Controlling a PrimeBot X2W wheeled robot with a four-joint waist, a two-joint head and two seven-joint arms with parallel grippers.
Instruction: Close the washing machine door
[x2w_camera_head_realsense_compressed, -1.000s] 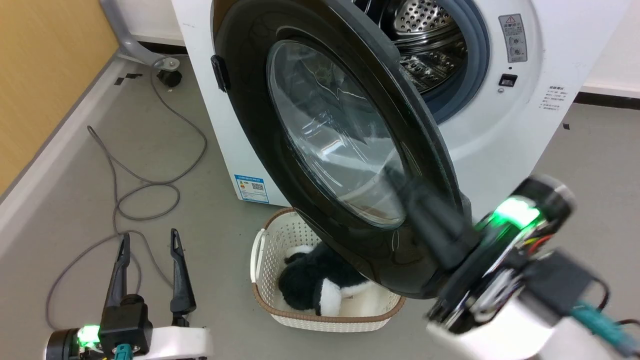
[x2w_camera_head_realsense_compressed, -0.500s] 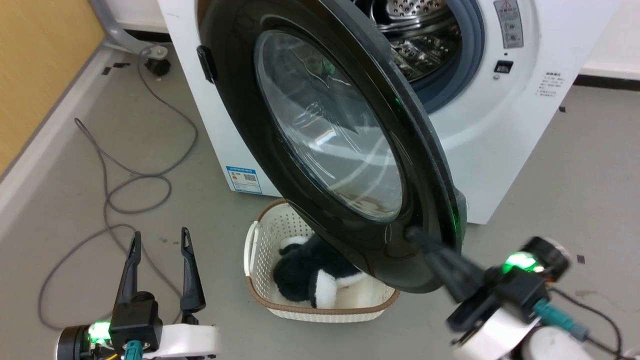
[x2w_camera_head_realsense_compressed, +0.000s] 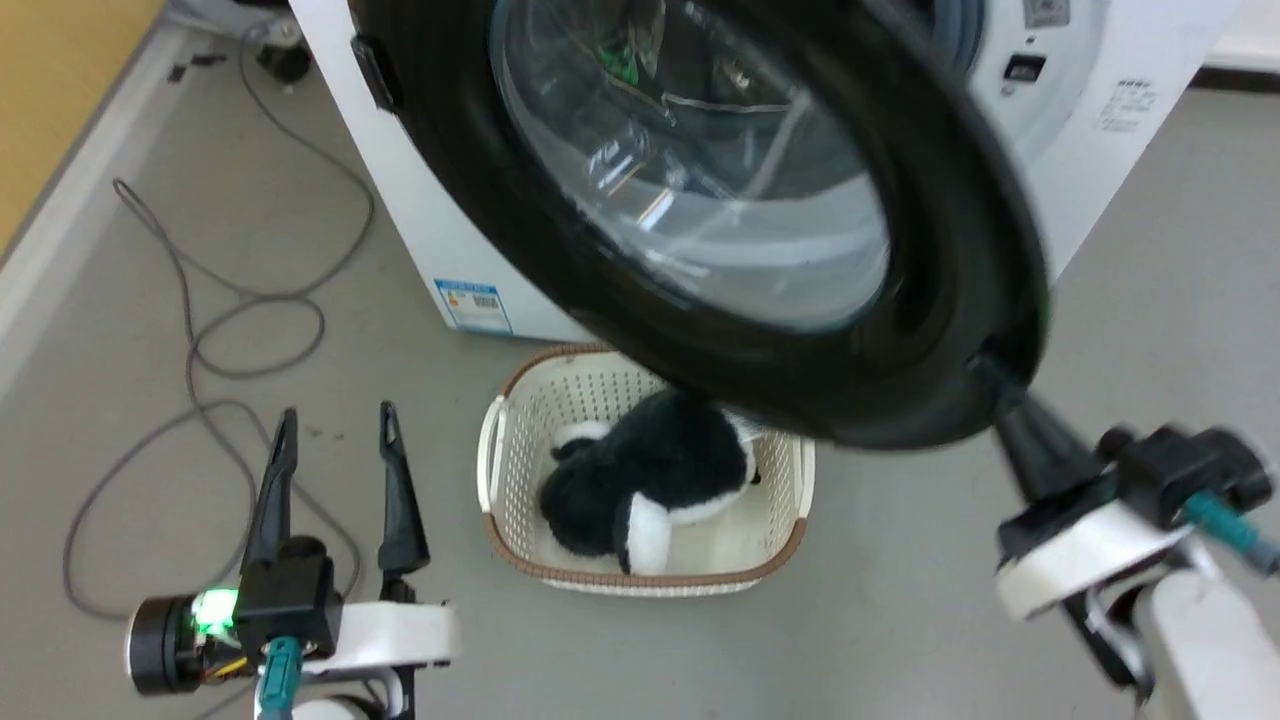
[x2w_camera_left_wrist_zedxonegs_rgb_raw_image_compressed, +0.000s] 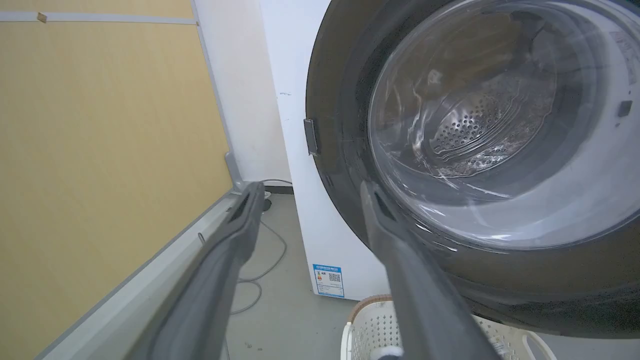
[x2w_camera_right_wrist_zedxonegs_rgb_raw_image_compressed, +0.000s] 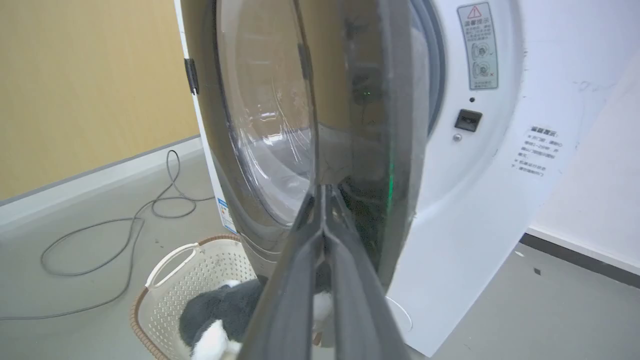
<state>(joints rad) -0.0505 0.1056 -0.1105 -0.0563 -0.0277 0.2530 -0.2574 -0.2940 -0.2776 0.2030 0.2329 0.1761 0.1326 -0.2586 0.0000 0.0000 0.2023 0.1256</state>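
Off the hinge-side corner of the washing machine (x2w_camera_head_realsense_compressed: 1070, 160), out over the floor in front of it, the left end effector (x2w_camera_head_realsense_compressed: 337, 412) hangs with its fingers spread wide and nothing between them. It looks to have no part in the push.

A cream basket (x2w_camera_head_realsense_compressed: 500, 470) holding a black-and-white plush toy (x2w_camera_head_realsense_compressed: 650, 470) stands on the floor before the machine, under the door's lower rim (low enough, I judge, not to foul the swing).

The washing machine door (x2w_camera_head_realsense_compressed: 720, 365) is partway round, its free edge well out from the machine's front. The right end effector (x2w_camera_right_wrist_zedxonegs_rgb_raw_image_compressed: 324, 192) has its fingers drawn together, gripping nothing, with the tips set against the door near that free edge.

So the closing is under way but not finished. The door has to travel the rest of the arc and be pressed home until the catch takes.

The left wrist view looks through the glass to the steel drum and shows the hinge tab. The right wrist view sees the door nearly edge-on, with the open gap and the uncovered latch slot (x2w_camera_right_wrist_zedxonegs_rgb_raw_image_compressed: 468, 120) on the machine's front. The head view takes in both end effectors and the basket together.
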